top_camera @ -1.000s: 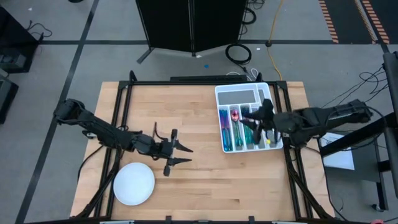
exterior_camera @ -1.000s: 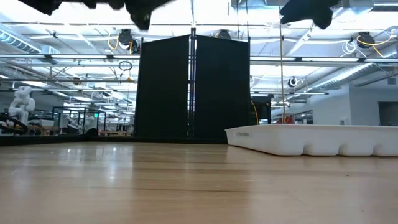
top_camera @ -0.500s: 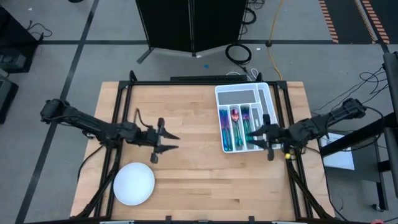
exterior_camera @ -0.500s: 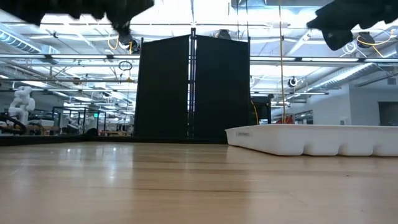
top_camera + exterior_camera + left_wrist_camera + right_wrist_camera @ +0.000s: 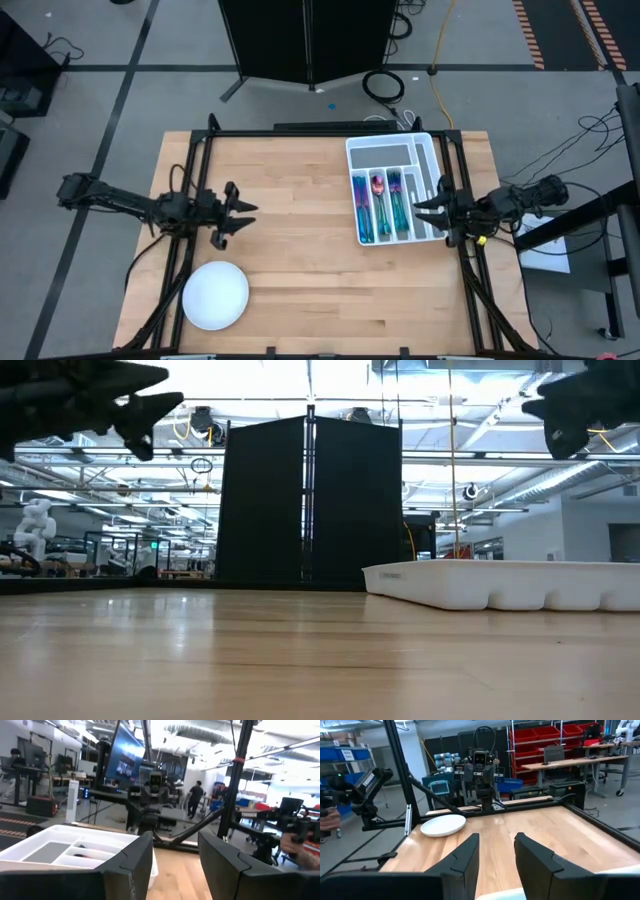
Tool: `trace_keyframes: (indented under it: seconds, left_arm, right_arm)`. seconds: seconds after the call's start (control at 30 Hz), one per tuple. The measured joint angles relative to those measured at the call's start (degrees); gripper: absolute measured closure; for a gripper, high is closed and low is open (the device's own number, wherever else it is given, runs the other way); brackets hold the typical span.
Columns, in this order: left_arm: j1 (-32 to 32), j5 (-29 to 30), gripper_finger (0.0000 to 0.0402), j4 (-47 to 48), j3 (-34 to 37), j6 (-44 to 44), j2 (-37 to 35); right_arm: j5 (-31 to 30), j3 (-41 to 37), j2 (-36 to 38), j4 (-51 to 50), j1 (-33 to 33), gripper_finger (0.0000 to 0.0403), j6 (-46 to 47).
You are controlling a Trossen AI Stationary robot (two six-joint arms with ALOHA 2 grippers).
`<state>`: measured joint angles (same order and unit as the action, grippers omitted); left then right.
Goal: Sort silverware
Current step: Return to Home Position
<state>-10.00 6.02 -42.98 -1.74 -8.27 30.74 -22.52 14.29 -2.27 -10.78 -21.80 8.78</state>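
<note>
iridescent metal silverware [image 5: 380,207] lies in white tray [image 5: 385,155]; stiff, slick, likely light, best pinched mid-handle. left jaws over table [image 5: 300,270] left, right jaws above tray's right side, both apart, empty.

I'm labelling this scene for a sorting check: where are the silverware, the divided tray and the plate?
silverware [image 5: 366,213]: high view, handles in a long slot.
white divided tray [image 5: 385,154]: high view, bare crosswise compartment.
round white plate [image 5: 215,295]: high view, its centre.

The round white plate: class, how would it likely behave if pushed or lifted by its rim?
The plate looks rigid and shallow, lying flat on the wooden table, so a push probably slides it. Its smooth rim may slip from a pinch.
</note>
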Motion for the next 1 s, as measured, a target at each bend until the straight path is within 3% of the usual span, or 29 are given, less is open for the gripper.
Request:
trace_keyframes:
  seconds: [0.23, 0.37, 0.53, 0.77, 0.9, 1.0]
  left_arm:
    - [0.38, 3.02, 0.0244, 3.70, 1.34, 1.37, -4.30]
    - [1.47, 3.94, 0.0244, 6.28, 1.34, 2.89, -4.26]
    - [3.04, 5.52, 0.0244, 9.74, 1.36, 0.63, -4.26]
    - [5.98, 7.52, 0.0244, 12.66, 1.38, -4.41, -4.26]
    - [6.23, 8.30, 0.0244, 14.99, 1.38, -6.66, -4.24]
    - [6.23, 12.61, 0.0244, 15.69, 1.38, -9.95, -4.24]
  right_arm:
    - [0.21, -6.02, 2.10, -0.02, 0.19, 0.0291, 4.21]
    - [0.43, -6.76, 2.10, -5.12, 0.68, 0.0291, 7.82]
    - [-0.16, -6.74, 2.12, -10.27, 2.33, 0.0291, 9.20]
    - [1.67, -7.52, 2.00, -9.56, 3.87, 0.0291, 7.95]
    - [0.50, -9.34, 1.80, 0.74, 3.99, 0.0291, -0.69]
    - [7.37, -12.09, 1.77, 9.98, 4.19, 0.0291, -6.83]
